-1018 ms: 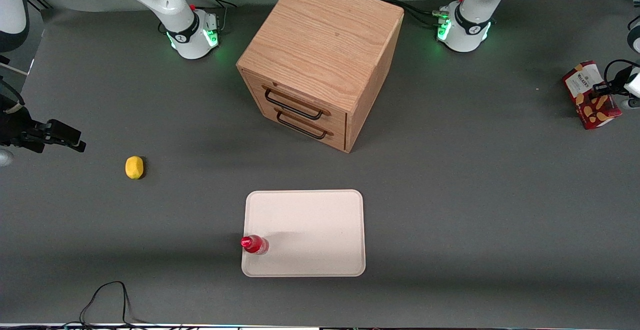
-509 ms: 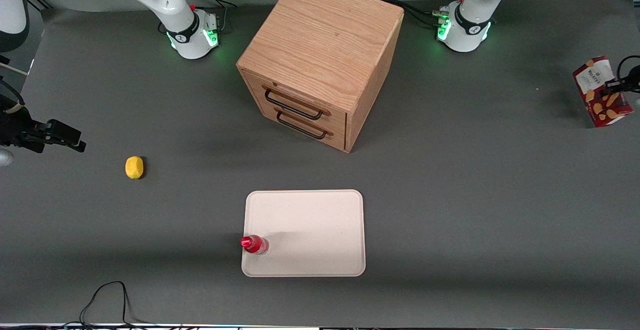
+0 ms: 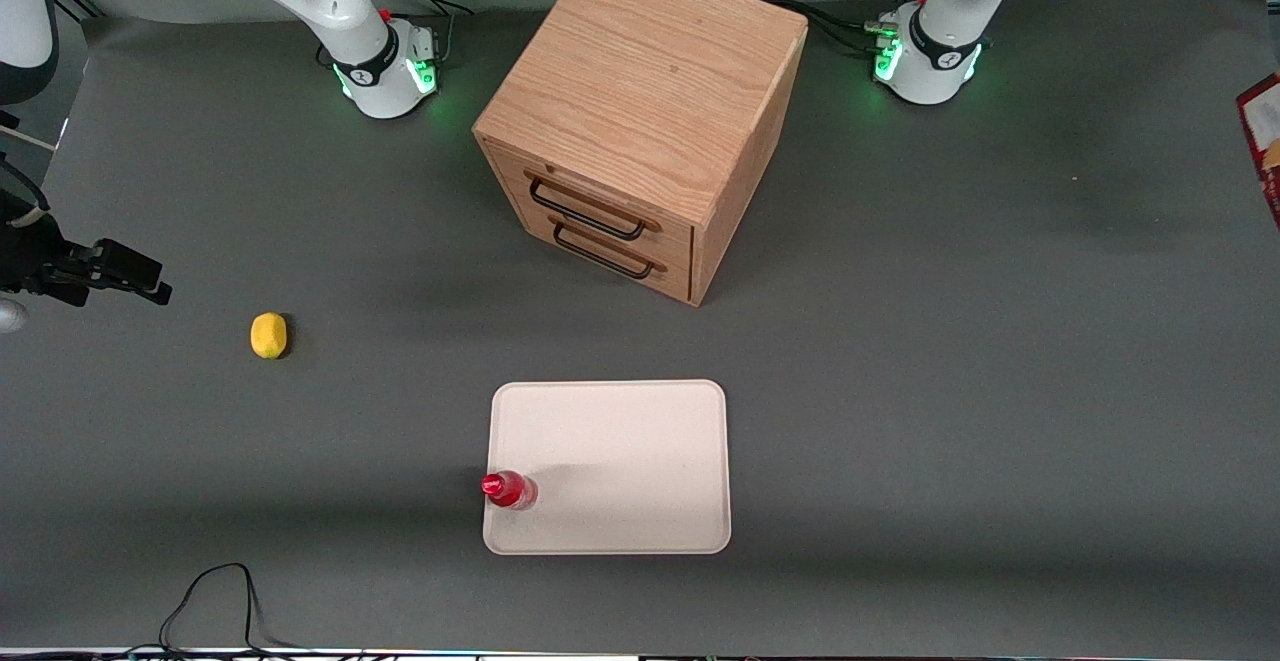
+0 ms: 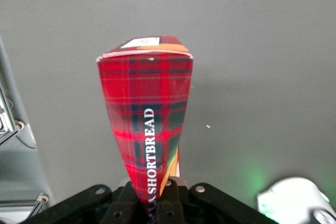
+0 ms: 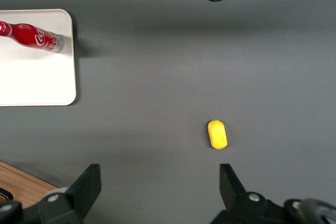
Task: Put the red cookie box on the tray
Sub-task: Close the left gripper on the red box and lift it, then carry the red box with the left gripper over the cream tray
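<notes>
Cookie box: the red cookie box [image 4: 145, 124] is clamped at the middle of one long side between the jaws of the gripper [image 4: 157, 208] and sticks out from it edge-on, clear of the table; in the front view only a sliver of the box [image 3: 1264, 146] shows at the working arm's end of the table.
Gripper: closed on the box, off the table and well apart from the tray.
Tray: the cream tray [image 3: 640, 441] lies flat in front of the wooden drawer cabinet [image 3: 640, 121], nearer the front camera.
Bottle: a red-capped bottle [image 3: 510, 489] stands on the tray at the corner toward the parked arm.
Lemon: a yellow lemon [image 3: 268, 335] lies on the table toward the parked arm's end, out of the path.
Step in hand (judged): lifting the box to take it to the tray.
Doing it well (judged): keep the box high enough to pass the cabinet corner, aim for the bare part of the tray away from the bottle, lower until the box rests inside the rim, then release.
</notes>
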